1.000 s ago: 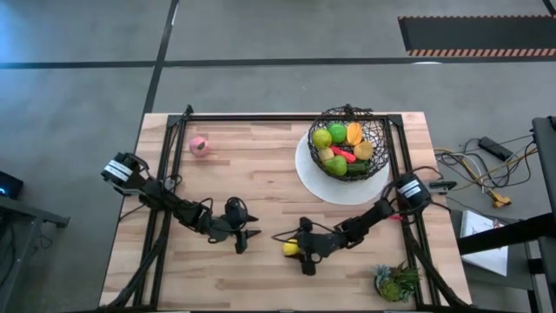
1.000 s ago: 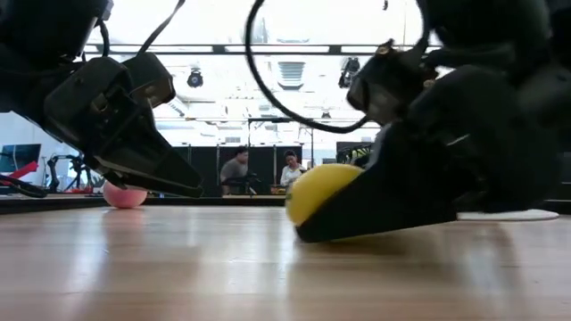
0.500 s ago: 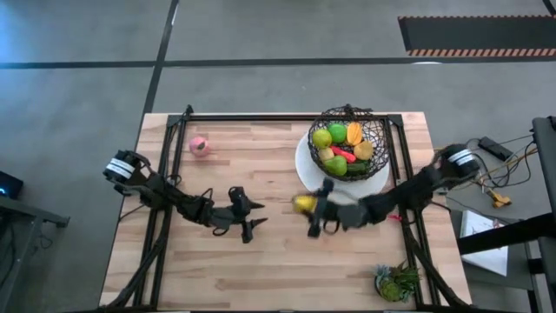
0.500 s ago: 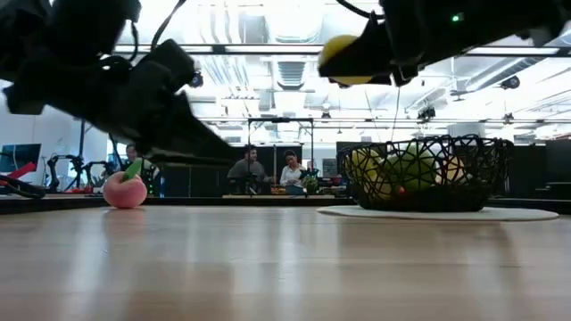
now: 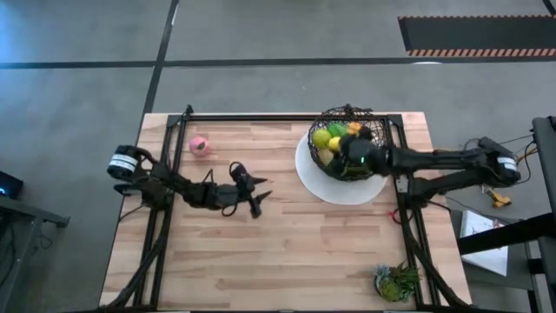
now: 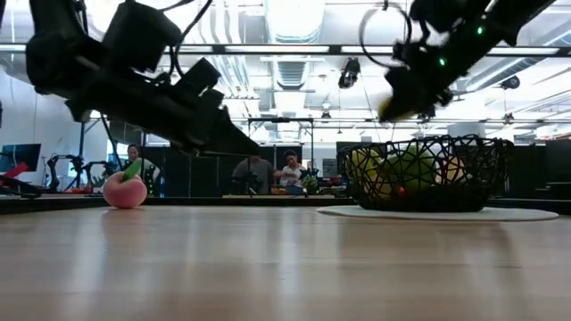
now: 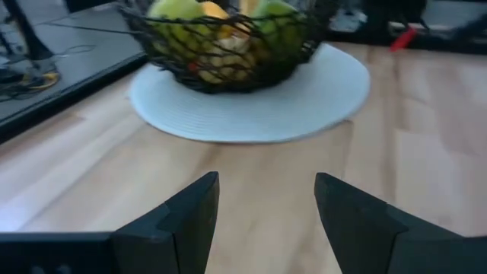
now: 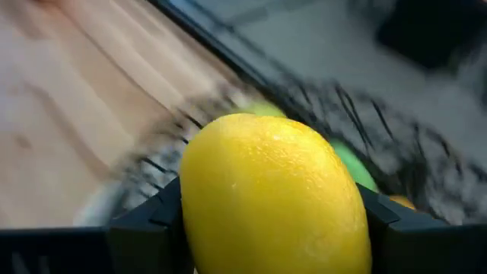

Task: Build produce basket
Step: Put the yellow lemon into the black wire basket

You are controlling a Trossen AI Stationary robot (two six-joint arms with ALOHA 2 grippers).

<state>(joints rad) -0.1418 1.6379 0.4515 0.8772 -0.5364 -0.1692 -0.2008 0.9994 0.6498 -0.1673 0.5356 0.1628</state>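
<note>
The dark wire basket (image 5: 375,132) stands on a flat white plate (image 5: 323,189) at the table's far right and holds several toy fruits. My right gripper (image 5: 340,148) hangs over the basket, shut on a yellow lemon (image 8: 274,198); in the low view the lemon (image 6: 389,110) is just above the basket's rim (image 6: 428,141). My left gripper (image 5: 257,198) is open and empty above mid-table, its fingers pointing toward the plate (image 7: 251,103). A pink peach (image 5: 199,145) lies on the table at the far left. My right gripper pinches the lemon's two opposite sides (image 8: 190,205) between its two fingers (image 8: 144,221). The fingers come from the table's right, slanting down. The lemon is lifted clear, above the fruits in the basket.
A leafy green plant tuft (image 5: 397,281) sits at the near right corner. A dark frame rail (image 5: 287,116) runs along the table's far edge. Bare wood lies between my left gripper and the near edge. People sit in the room beyond the table (image 6: 245,171).
My right gripper has lifted the lemon off the table near the front middle and carried it up and toward the far right, over the basket. My left gripper has risen and gone toward the far edge and a little to the right.
</note>
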